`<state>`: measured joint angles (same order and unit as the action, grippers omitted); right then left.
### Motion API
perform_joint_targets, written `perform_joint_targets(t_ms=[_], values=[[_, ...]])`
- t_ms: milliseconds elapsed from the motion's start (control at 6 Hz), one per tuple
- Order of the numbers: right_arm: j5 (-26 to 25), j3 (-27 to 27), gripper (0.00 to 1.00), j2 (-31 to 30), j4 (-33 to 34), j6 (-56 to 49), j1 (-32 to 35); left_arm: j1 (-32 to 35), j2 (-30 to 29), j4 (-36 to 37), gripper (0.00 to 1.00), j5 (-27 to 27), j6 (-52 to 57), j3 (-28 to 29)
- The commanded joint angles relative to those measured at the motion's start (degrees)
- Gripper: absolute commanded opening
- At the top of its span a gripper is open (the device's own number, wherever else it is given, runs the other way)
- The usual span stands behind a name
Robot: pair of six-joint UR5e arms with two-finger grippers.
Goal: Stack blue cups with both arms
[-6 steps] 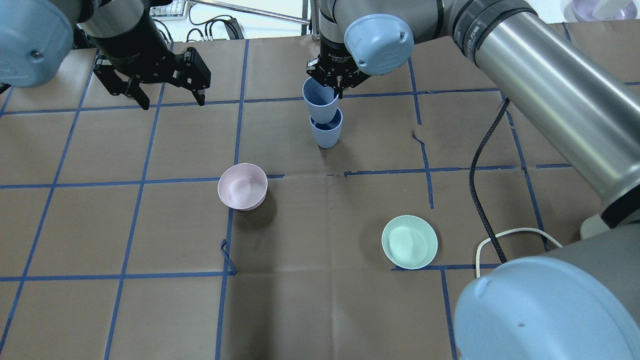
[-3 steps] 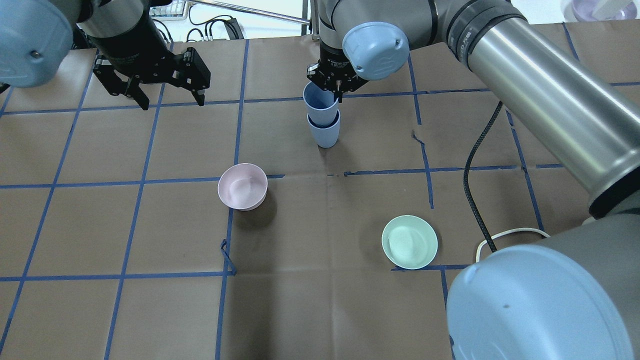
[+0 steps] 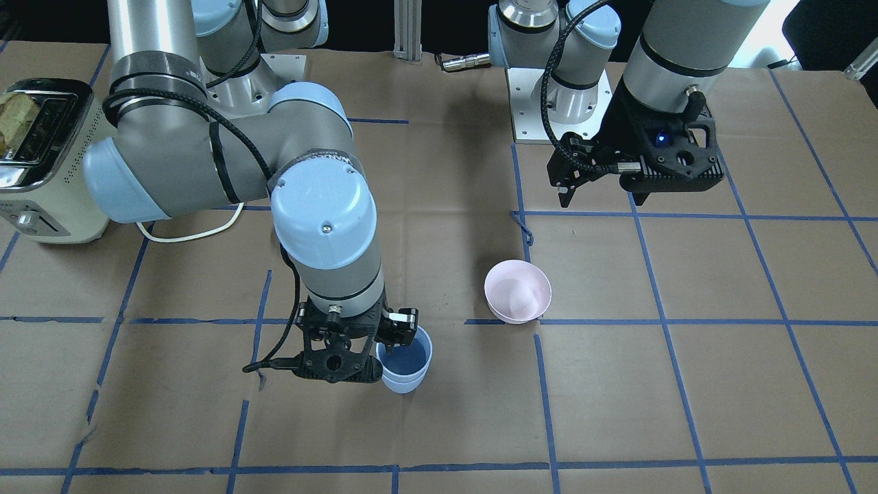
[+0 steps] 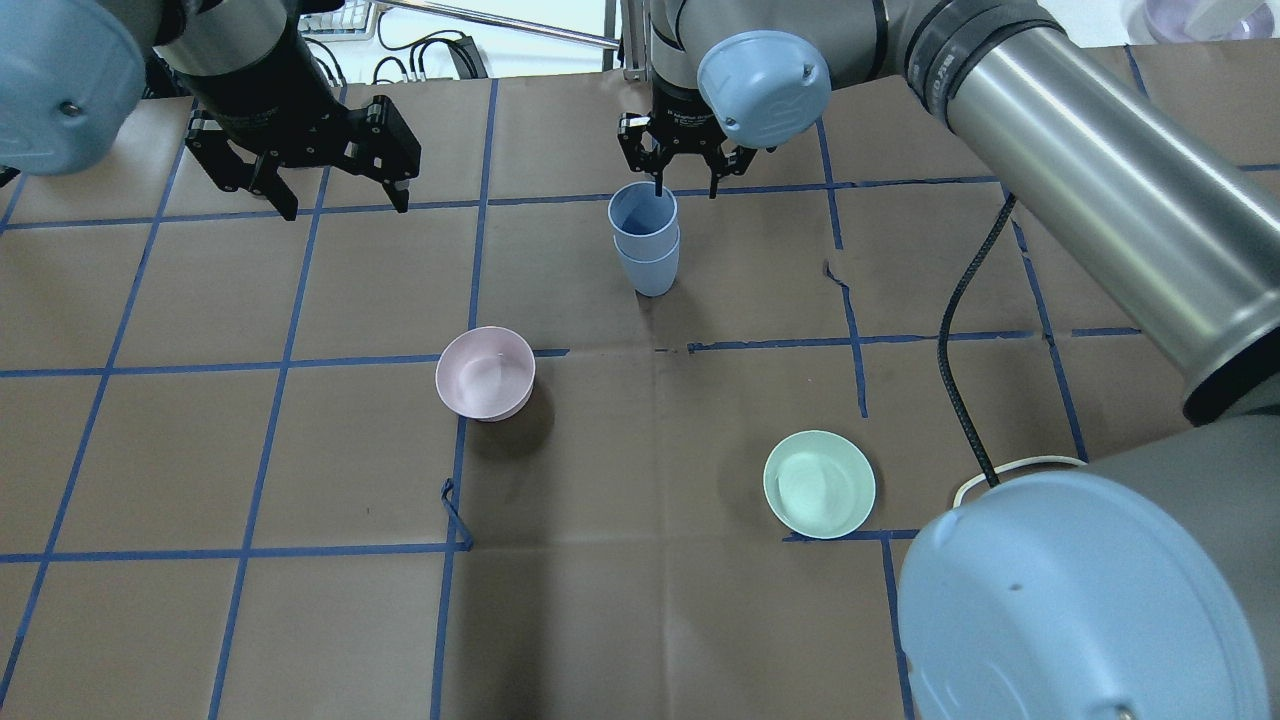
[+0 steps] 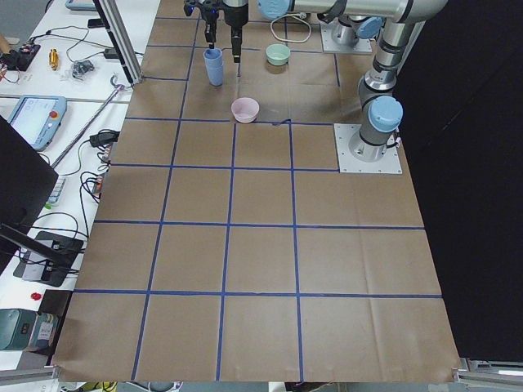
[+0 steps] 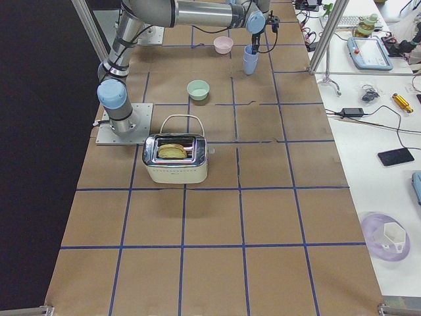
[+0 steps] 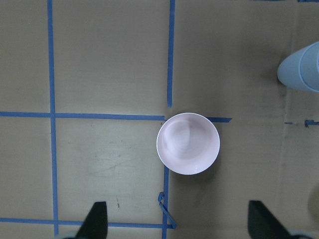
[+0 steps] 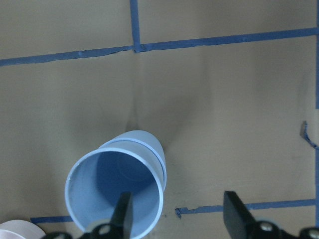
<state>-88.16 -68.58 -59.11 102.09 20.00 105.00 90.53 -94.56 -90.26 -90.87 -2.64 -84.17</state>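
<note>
On the left, the left pincer (image 4: 345,203) hangs above the brown-paper bench (image 4: 250,450) with its fingers spread wide and nothing between them. Its wrist camera looks straight down on the pale pink bowl (image 4: 485,372), which stands on a blue tape line nearer the robot and between the two arms.

Past the middle, at the far side of the bench, the two blue cups stand upright. The upper cup (image 4: 642,213) is nested inside the lower cup (image 4: 651,272), with only the lower one's rim band and base showing. The right pincer (image 4: 686,190) hovers at the stack's mouth with its fingers parted. One finger dips inside the upper cup without pressing the wall, the other stays outside the rim, so it grips nothing.

Further right and nearer the robot sits the mint-green bowl (image 4: 819,483), well apart from the stack.
</note>
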Motion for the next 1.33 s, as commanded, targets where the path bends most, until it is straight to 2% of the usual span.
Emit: perform_joint_targets(t_ms=[0, 167, 333, 500, 833, 1167], values=[[0.2, -0.4, 1.00, -6.2, -8.2, -6.1, -3.7, 0.0, 0.0, -0.1, 0.98, 0.1, 0.0, 0.0], [0.1, -2.2, 1.00, -9.4, -12.4, -7.9, -6.4, 0.0, 0.0, 0.0, 0.98, 0.1, 0.0, 0.0], [-0.3, -6.4, 1.00, -13.6, -13.1, -12.5, -9.1, 0.0, 0.0, 0.0, 0.98, 0.0, 0.0, 0.0], [-0.3, -11.8, 1.00, -18.2, -13.1, -15.0, -11.3, 0.0, 0.0, 0.0, 0.98, 0.0, 0.1, 0.0], [-0.3, -22.9, 1.00, -28.8, -11.8, -14.8, -11.5, 0.0, 0.0, -0.1, 0.98, 0.0, 0.1, 0.0], [-0.6, -25.0, 1.00, -31.8, -11.5, -15.0, -11.9, 0.0, 0.1, -0.1, 0.98, 0.0, 0.1, 0.0]])
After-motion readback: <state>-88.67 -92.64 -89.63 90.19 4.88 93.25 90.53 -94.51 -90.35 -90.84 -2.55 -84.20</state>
